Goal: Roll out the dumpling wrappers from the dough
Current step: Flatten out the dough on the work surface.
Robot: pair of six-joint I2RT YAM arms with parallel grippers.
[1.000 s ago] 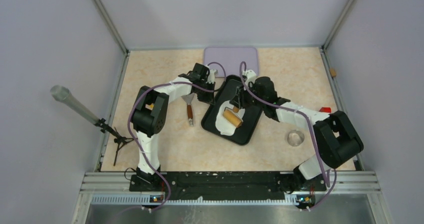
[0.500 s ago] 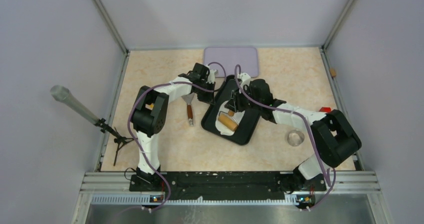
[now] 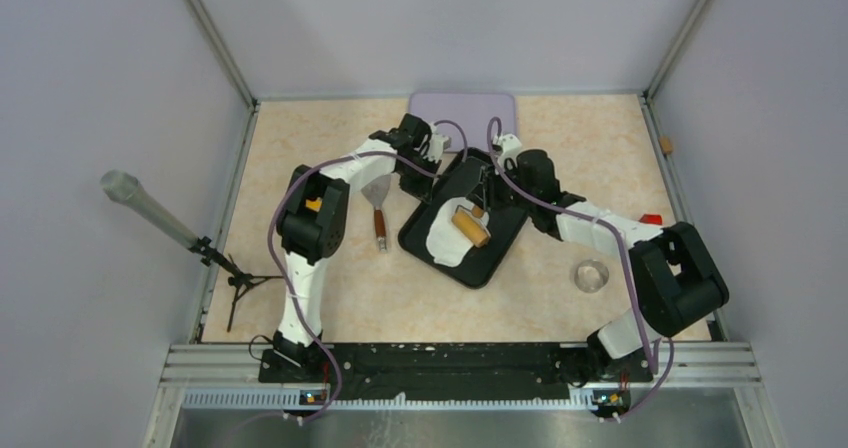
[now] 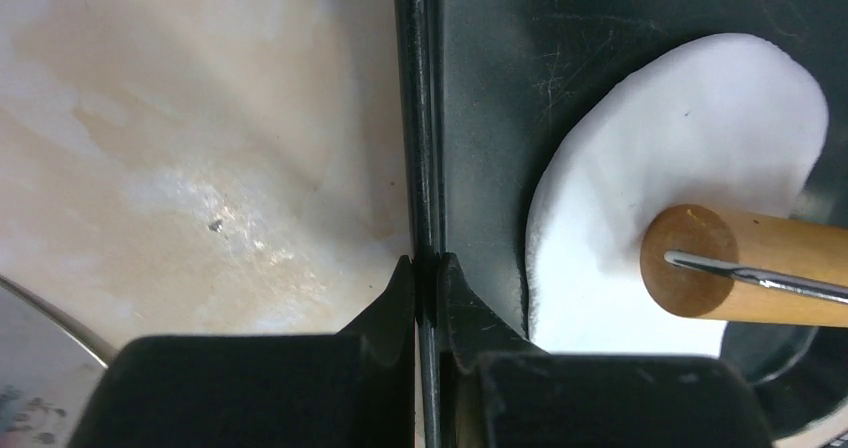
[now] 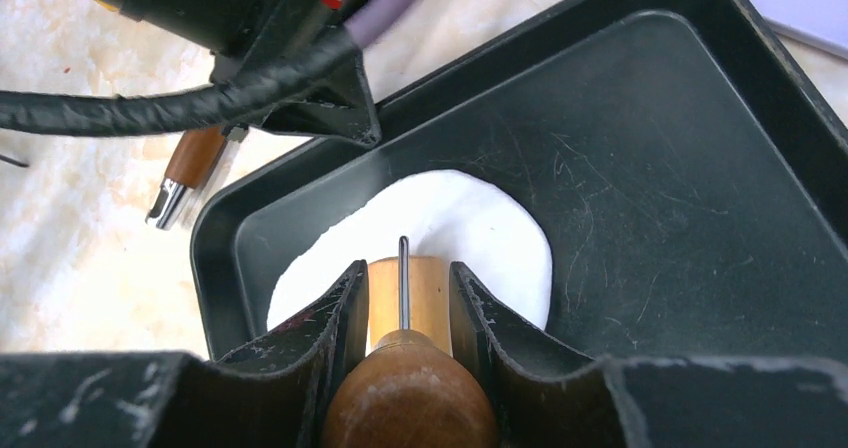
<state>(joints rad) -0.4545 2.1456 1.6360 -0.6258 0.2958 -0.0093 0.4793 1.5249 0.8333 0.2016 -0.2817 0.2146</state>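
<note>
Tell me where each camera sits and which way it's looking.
Top external: above and behind the arms, looking down at the table; both arms show, left gripper and right gripper at the black tray.
Left wrist: looks along its jaws, clamped on the tray rim.
Right wrist: looks down past its jaws, gripping the rolling pin.
Shared: both wrist views show the dough.
</note>
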